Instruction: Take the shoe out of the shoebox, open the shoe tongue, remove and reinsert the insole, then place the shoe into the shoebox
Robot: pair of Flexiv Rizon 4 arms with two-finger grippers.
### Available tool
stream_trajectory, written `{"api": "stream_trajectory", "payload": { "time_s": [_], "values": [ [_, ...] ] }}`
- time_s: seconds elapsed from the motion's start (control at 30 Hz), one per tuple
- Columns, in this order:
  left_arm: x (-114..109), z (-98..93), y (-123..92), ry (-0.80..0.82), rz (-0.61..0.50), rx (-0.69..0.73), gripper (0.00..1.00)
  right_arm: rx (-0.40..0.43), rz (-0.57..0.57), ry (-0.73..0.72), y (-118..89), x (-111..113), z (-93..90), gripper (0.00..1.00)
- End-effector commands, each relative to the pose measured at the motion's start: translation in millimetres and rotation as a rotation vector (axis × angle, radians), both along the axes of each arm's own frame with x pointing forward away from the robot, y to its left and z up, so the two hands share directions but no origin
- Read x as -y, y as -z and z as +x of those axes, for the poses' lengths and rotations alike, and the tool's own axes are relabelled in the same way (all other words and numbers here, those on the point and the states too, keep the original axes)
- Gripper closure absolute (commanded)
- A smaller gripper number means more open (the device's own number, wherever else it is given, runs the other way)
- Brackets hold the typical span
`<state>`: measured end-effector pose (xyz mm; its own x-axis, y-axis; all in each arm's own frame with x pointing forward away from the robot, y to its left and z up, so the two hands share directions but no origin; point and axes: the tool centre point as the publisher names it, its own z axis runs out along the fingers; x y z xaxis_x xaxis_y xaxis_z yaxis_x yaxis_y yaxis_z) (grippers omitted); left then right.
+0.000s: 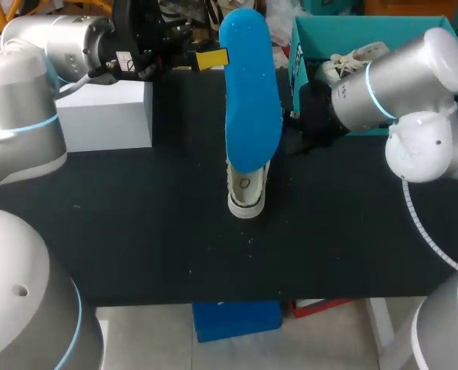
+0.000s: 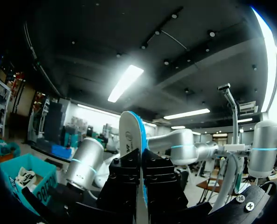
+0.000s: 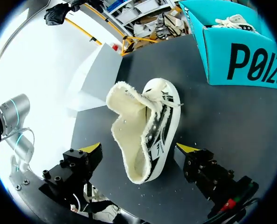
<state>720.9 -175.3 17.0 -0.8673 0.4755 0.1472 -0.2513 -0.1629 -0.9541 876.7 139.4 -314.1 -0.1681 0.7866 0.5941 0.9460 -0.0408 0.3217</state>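
The left gripper (image 1: 217, 58) pinched the long blue foam insole (image 1: 250, 100) upright over the white fleecy shoe (image 1: 247, 193) in the middle, while the right gripper (image 3: 141, 149) sat wide open above and to the right of the shoe, maybe to steady it, near the teal cardboard shoebox (image 1: 297, 46).

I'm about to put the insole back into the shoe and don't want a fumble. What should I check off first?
1. Insole clear of the shoe and clamped in the left gripper: ok.
2. Shoe tongue folded open: ok.
3. Shoe on the table, outside the shoebox: ok.
4. Right gripper steadying the shoe: not ok; it is open, in the air to the right of the shoe.
5. Insole's toe end matched to the shoe's toe: cannot tell.
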Motion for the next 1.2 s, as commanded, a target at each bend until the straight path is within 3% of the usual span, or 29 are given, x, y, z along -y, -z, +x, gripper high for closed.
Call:
{"api": "stream_trajectory", "payload": {
  "time_s": [0.03,0.23,0.63,1.2],
  "values": [
    [0,-0.3,1,-0.001,0.0,0.002,1.0,-0.022,0.235,-0.042,5,4,-3.2,0.0],
    [0,-0.3,1,-0.001,0.0,0.002,1.0,-0.084,0.392,-0.043,2,14,-1.9,0.0],
    [0,-0.3,1,-0.001,0.0,0.002,1.0,-0.062,0.644,-0.077,-9,10,1.0,0.0],
    [0,-0.3,1,-0.001,0.0,0.002,1.0,-0.048,0.736,-0.105,-36,13,0.9,0.0]
  ]
}}
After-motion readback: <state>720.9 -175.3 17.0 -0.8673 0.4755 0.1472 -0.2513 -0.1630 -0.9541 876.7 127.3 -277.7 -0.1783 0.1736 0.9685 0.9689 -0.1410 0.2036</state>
